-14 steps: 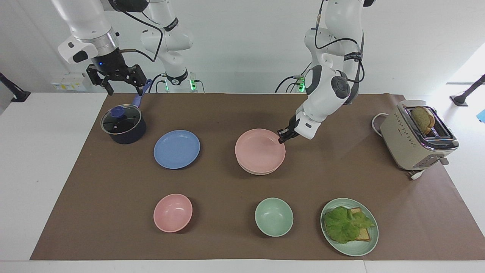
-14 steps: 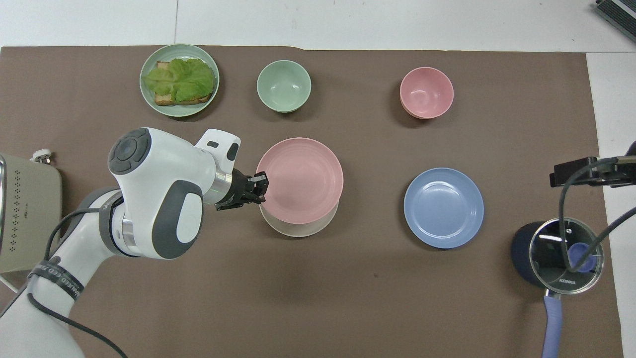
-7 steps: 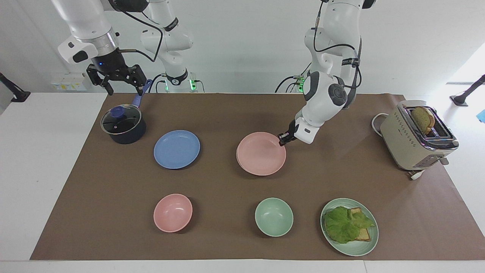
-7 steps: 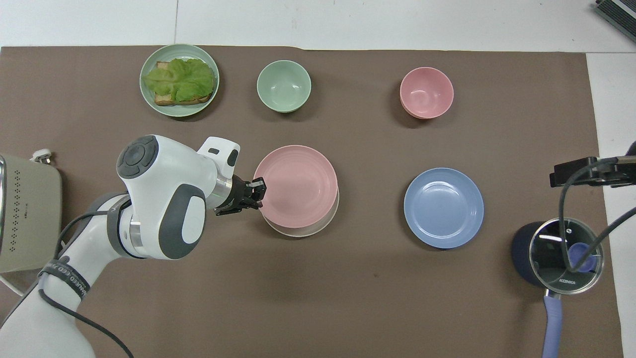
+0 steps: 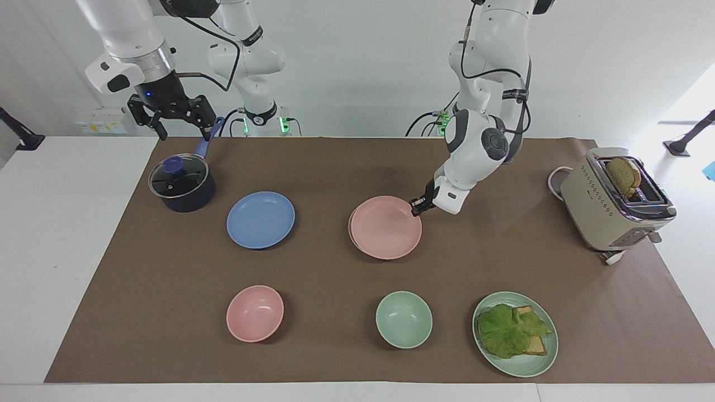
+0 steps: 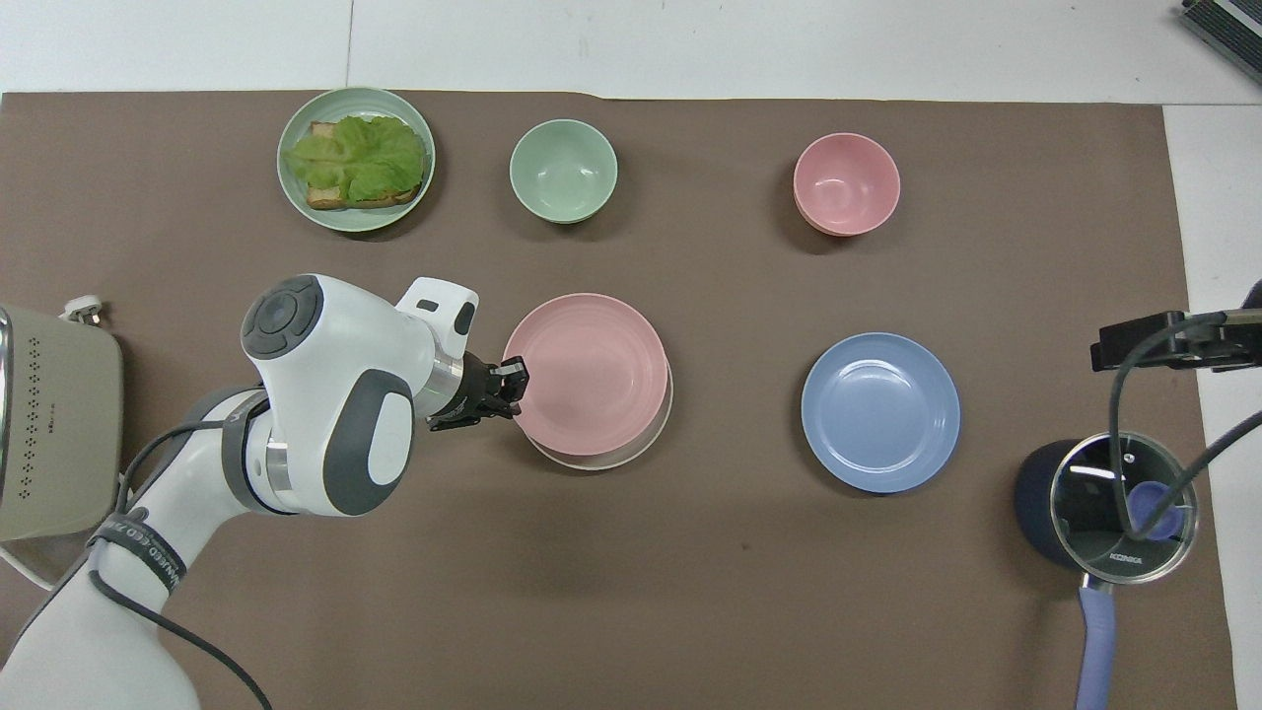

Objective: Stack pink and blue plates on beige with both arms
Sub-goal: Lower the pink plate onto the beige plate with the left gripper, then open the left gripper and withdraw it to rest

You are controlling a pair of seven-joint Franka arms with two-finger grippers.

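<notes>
Near the middle of the brown mat [image 5: 167, 335] that covers the table, the pink plate [image 5: 385, 227] lies on the beige plate [image 6: 641, 449], of which only a thin crescent shows along the edge nearer the robots in the overhead view. At the pink plate's rim on the side toward the left arm's end of the table, the left gripper [image 5: 416, 205] has its fingertips pinched together on that rim. Beside this stack, toward the right arm's end, the blue plate [image 5: 260, 219] lies alone on the mat. By the mat's corner at the right arm's base stands a dark saucepan [image 5: 182, 183] with a glass lid and blue handle, and the right gripper [image 5: 170, 114] waits in the air over it, its fingers spread wide and holding nothing. Along the mat's edge farthest from the robots sit a pink bowl [image 5: 254, 313], a green bowl [image 5: 404, 319] and a green plate [image 5: 525, 365] carrying toast under lettuce. A beige toaster [image 5: 611, 204] with a slice of bread in it stands at the mat's edge at the left arm's end.
</notes>
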